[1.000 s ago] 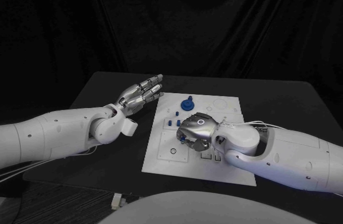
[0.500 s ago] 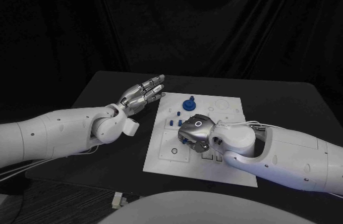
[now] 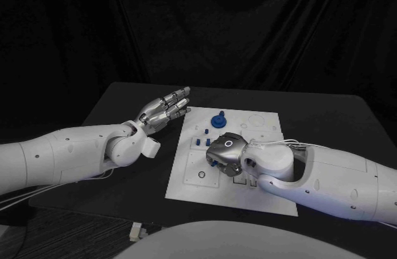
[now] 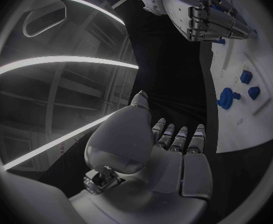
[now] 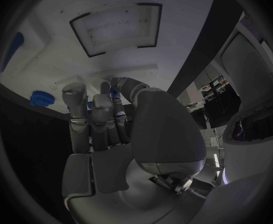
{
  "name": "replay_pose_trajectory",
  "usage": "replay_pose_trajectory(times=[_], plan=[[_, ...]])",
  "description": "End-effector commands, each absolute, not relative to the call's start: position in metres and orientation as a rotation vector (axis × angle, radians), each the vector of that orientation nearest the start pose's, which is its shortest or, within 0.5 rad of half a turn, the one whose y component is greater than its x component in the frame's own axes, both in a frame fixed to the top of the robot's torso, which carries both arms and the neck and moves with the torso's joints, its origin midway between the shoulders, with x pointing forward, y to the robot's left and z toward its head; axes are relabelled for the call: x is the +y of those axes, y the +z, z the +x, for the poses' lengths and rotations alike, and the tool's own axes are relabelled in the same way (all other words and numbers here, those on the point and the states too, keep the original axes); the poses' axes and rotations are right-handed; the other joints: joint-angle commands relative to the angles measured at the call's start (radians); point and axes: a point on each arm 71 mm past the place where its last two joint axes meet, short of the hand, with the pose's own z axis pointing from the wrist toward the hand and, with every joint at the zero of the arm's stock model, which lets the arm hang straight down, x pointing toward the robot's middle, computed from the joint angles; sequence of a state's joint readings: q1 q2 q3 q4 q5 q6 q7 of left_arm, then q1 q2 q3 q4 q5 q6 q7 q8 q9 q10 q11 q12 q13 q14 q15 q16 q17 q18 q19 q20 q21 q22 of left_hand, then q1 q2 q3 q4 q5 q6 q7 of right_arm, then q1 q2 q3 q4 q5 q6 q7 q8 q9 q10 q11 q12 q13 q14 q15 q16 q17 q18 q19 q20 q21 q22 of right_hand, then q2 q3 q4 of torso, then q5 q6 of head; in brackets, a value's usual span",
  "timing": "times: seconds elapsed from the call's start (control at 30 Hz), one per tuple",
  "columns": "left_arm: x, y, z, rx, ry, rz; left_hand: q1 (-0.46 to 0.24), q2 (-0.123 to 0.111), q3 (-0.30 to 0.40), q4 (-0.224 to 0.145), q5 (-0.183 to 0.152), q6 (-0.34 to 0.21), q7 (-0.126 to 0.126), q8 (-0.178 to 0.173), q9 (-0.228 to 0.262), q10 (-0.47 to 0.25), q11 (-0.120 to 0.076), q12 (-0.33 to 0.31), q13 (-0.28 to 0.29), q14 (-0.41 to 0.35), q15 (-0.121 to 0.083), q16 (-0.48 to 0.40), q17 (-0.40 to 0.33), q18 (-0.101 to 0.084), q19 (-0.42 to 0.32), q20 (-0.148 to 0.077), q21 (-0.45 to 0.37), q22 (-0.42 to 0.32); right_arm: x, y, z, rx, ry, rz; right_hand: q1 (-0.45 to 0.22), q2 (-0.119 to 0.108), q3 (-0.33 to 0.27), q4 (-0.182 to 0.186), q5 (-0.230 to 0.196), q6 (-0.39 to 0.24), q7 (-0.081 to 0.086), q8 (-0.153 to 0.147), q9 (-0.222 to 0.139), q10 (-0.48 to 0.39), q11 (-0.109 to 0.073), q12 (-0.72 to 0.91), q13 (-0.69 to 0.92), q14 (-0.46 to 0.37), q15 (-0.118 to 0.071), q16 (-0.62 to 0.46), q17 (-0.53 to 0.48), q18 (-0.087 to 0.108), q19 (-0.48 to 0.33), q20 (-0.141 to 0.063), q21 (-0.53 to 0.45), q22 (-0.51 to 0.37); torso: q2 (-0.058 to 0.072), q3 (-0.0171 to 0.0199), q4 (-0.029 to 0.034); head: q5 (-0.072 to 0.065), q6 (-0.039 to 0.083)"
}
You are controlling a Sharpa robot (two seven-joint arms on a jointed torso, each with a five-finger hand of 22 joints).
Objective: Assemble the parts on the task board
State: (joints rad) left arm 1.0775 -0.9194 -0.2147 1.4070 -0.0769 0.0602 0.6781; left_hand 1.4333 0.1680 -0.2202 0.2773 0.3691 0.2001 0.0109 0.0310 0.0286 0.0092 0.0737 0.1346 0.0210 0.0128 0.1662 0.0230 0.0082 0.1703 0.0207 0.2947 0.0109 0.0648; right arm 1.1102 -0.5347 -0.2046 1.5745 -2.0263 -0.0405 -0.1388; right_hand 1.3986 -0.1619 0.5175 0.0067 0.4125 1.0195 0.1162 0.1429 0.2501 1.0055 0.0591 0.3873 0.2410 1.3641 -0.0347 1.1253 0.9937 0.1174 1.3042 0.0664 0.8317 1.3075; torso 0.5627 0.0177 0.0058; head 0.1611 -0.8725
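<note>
The white task board (image 3: 186, 184) lies in the middle of the black table. At its far end stands a blue round part (image 3: 217, 121), and small blue pieces (image 3: 201, 141) sit near its left edge. My right hand (image 3: 225, 152) hovers low over the board's middle with its fingers curled down. A small blue part (image 5: 113, 92) shows between the fingertips and seems pinched there. My left hand (image 3: 164, 109) floats off the board's far left corner, flat, with its fingers apart and nothing in it. The left wrist view shows the round part (image 4: 226, 98) and the right hand (image 4: 205, 17).
Rectangular recesses (image 5: 114, 27) are sunk into the board in front of my right hand, and another blue piece (image 5: 42, 98) lies near the board's edge. Bare black table (image 3: 331, 118) surrounds the board on both sides.
My right hand has barely moved, fingers still curled. The left hand has not moved.
</note>
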Motion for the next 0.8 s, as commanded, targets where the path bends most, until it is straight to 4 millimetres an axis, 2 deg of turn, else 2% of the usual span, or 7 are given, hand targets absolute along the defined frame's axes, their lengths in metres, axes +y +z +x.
replay_pose_trajectory(times=[0.03,0.3,0.37,0.53,0.8], plan=[[0.2677,-0.2762,0.4400,1.463,-1.791,-1.014,0.009,0.002,-0.005,0.001,0.006,0.001,0.003,0.004,0.001,0.000,0.004,0.005,0.002,0.001,0.008,0.005,0.001,-0.012,0.003,0.001,0.005,0.001,-0.0354,-0.2776,0.3886,1.707,0.585,-1.056,-0.004,-0.004,0.001,-0.004,-0.007,-0.003,-0.004,-0.008,-0.002,-0.006,0.000,-0.001,0.000,-0.006,0.000,-0.005,-0.002,0.018,-0.010,0.001,-0.004,0.086,-0.001,0.0004,-0.0013,0.000,0.000],[0.2678,-0.2768,0.4400,1.465,-1.790,-1.016,0.011,0.003,-0.005,0.000,0.008,0.001,0.003,0.004,0.001,0.001,0.006,0.006,0.002,0.001,0.008,0.005,0.001,-0.012,0.004,0.001,0.006,0.002,-0.0336,-0.2761,0.3894,1.676,0.618,-1.048,-0.008,-0.001,0.000,-0.007,-0.026,-0.017,-0.003,-0.020,-0.009,-0.009,0.000,0.001,0.004,-0.011,-0.001,-0.009,-0.008,0.018,-0.016,0.000,-0.010,0.085,0.000,0.0005,-0.0022,0.003,0.000],[0.2680,-0.2769,0.4400,1.466,-1.789,-1.016,0.011,0.003,-0.005,0.000,0.008,0.001,0.003,0.004,0.001,0.001,0.006,0.006,0.002,0.001,0.008,0.005,0.001,-0.012,0.004,0.001,0.006,0.002,-0.0331,-0.2759,0.3894,1.672,0.624,-1.047,-0.009,0.000,0.000,-0.009,-0.035,-0.028,-0.006,-0.028,-0.013,-0.010,-0.001,0.002,0.006,-0.012,-0.001,-0.010,-0.009,0.019,-0.018,0.000,-0.014,0.084,0.000,0.0006,-0.0020,0.004,0.000],[0.2683,-0.2770,0.4399,1.466,-1.788,-1.017,0.011,0.004,-0.005,0.000,0.008,0.002,0.003,0.004,0.001,0.001,0.006,0.006,0.002,0.001,0.009,0.005,0.001,-0.013,0.003,0.001,0.006,0.001,-0.0325,-0.2757,0.3895,1.667,0.629,-1.047,-0.020,0.003,-0.005,-0.007,-0.096,-0.059,-0.022,-0.049,-0.025,-0.016,-0.002,0.002,0.010,-0.013,0.000,-0.010,-0.014,0.019,-0.019,0.002,-0.018,0.082,0.000,0.0005,-0.0011,0.003,0.000],[0.2684,-0.2772,0.4399,1.467,-1.787,-1.017,0.012,0.004,-0.004,-0.001,0.009,0.002,0.004,0.005,0.001,0.001,0.007,0.006,0.002,0.001,0.009,0.006,0.001,-0.013,0.004,0.001,0.006,0.001,-0.0327,-0.2757,0.3902,1.663,0.631,-1.044,-0.028,0.001,-0.010,-0.002,-0.131,-0.092,-0.040,-0.067,-0.035,-0.020,-0.001,0.001,0.013,-0.014,0.001,-0.011,-0.017,0.019,-0.018,0.004,-0.024,0.081,0.000,0.0009,-0.0005,0.003,0.000]])
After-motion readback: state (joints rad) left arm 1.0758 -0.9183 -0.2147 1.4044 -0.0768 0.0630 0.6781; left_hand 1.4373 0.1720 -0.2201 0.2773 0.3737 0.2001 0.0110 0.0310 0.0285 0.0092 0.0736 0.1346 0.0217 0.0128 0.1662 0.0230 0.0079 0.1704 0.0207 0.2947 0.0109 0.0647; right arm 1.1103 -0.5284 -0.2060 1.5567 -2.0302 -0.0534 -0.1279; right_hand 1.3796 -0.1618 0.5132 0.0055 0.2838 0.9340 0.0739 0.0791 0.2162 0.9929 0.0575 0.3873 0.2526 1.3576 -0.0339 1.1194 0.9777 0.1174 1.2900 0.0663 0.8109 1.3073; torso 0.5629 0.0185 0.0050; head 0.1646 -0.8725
